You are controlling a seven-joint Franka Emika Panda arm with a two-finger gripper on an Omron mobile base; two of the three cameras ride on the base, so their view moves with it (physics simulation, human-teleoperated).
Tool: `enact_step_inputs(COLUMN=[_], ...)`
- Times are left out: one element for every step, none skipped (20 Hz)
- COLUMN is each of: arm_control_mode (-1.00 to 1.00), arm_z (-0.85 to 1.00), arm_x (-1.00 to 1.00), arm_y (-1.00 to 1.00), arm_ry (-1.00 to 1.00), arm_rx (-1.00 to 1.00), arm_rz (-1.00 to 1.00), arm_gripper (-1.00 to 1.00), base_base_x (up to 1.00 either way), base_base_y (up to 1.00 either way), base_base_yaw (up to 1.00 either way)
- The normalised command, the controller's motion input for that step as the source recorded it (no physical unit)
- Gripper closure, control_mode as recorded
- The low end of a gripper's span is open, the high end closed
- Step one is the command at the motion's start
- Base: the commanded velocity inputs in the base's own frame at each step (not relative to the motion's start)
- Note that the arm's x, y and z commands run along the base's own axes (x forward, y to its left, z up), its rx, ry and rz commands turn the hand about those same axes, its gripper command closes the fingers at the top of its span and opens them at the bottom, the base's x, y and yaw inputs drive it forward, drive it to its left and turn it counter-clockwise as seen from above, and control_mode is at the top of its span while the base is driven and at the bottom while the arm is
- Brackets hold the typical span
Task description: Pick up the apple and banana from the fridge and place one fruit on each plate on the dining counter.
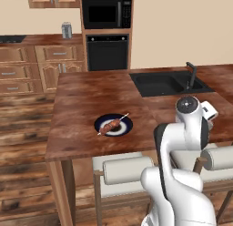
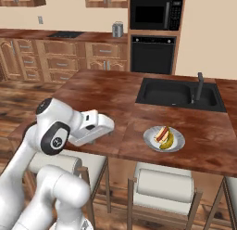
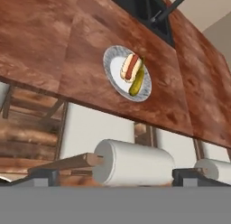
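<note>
the claw (image 3: 118,177) hangs wide and empty at the near edge of the glossy reddish-brown wood dining counter (image 2: 92,92), right of the small round dark navy plate (image 1: 98,125), so i'd tuck the arm clear of the pale padded stools (image 2: 164,185) before driving off for fruit.

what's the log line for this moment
gripper open, empty | banana on grey plate beside hot dog | navy plate holds skewer

Arm folded low, gripper (image 3: 115,175) wide open, empty.

A grey plate (image 2: 164,139) with hot dog and greenish-yellow banana (image 2: 168,140) on the dining counter (image 2: 102,92).
</note>
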Motion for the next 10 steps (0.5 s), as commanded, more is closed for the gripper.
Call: enact_step_inputs(arm_control_mode=[-1.00,-1.00,-1.00,-1.00,-1.00,-1.00,-1.00,-1.00,-1.00,-1.00], arm_z=[0.00,0.00,0.00,0.00,0.00,0.00,-0.01,-0.14,-0.19,-0.21], arm_x=[0.00,0.00,0.00,0.00,0.00,0.00,0.00,0.00,0.00,0.00], arm_y=[0.60,0.67,0.66,0.66,0.66,0.68,0.77,0.84,0.80,0.63], arm_ry=[-0.01,0.00,0.00,0.03,0.07,0.09,0.12,0.12,0.11,0.07], arm_rx=[-0.09,-0.15,-0.20,-0.23,-0.27,-0.30,-0.36,-0.41,-0.40,-0.34], arm_rz=[0.20,0.25,0.31,0.35,0.38,0.40,0.47,0.54,0.57,0.57], arm_gripper=[-1.00,-1.00,-1.00,-1.00,-1.00,-1.00,-1.00,-1.00,-1.00,-1.00], base_base_x=[0.00,0.00,0.00,0.00,0.00,0.00,0.00,0.00,0.00,0.00], base_base_y=[0.00,0.00,0.00,0.00,0.00,0.00,0.00,0.00,0.00,0.00], base_base_yaw=[0.00,0.00,0.00,0.00,0.00,0.00,0.00,0.00,0.00,0.00])
